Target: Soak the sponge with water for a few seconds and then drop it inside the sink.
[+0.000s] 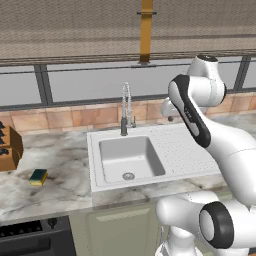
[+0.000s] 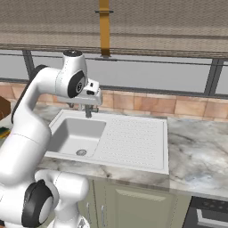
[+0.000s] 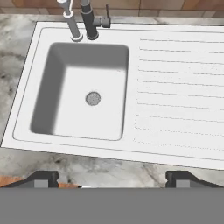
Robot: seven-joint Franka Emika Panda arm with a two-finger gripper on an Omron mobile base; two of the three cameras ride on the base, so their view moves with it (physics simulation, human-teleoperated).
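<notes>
The sponge (image 1: 38, 176), a small yellow block with a dark green face, lies on the marble counter left of the sink (image 1: 94, 161). The light grey sink (image 3: 43, 97) has a round drain (image 3: 92, 98) and nothing in its basin. A faucet (image 1: 125, 113) stands at its back rim, and no water stream is in view there. My gripper (image 3: 113, 178) hangs open high above the sink's front edge, fingertips (image 3: 43, 177) wide apart with nothing between them. In the right base view the gripper (image 2: 83, 106) is up near the faucet, far from the sponge.
A dotted drainboard (image 1: 186, 148) joins the sink on its right. A brown wooden knife block (image 1: 9, 148) stands at the far left of the counter, behind the sponge. A tiled backsplash and windows run along the back. A stove (image 1: 30, 236) sits at the lower left.
</notes>
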